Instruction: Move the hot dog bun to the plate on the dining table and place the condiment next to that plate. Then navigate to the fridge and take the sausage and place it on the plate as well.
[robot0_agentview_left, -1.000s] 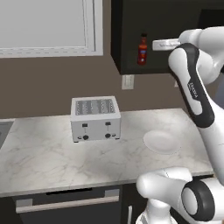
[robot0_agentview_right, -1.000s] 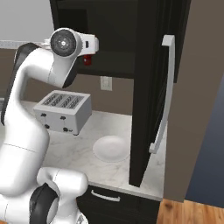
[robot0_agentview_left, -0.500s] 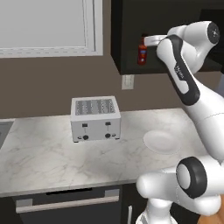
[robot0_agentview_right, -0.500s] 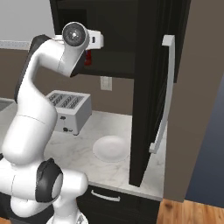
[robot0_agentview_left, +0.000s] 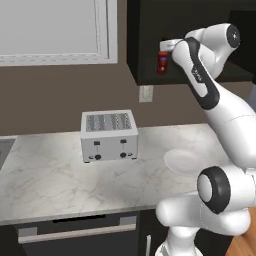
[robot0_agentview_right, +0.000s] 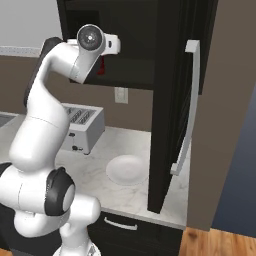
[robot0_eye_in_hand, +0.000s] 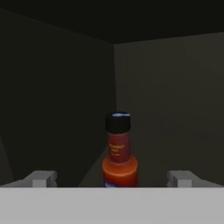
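Claw (robot0_eye_in_hand: 112, 179) spread wide and holding nothing, I have it up inside the dark wall cupboard (robot0_agentview_left: 145, 40), where the bottle (robot0_eye_in_hand: 119, 151) stands upright between the tips; rigid, light, likely slick and top-heavy, so I'd grip the wide lower body, not the neck.

Condiment (robot0_eye_in_hand: 119, 153) base cut off below, label too blurred to read, cabinet (robot0_eye_in_hand: 57, 87) interior dim

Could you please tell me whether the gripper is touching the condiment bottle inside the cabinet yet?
Apart. In the hand view the condiment bottle stands upright between the open gripper, with dark cabinet showing on both sides between it and each finger tip.
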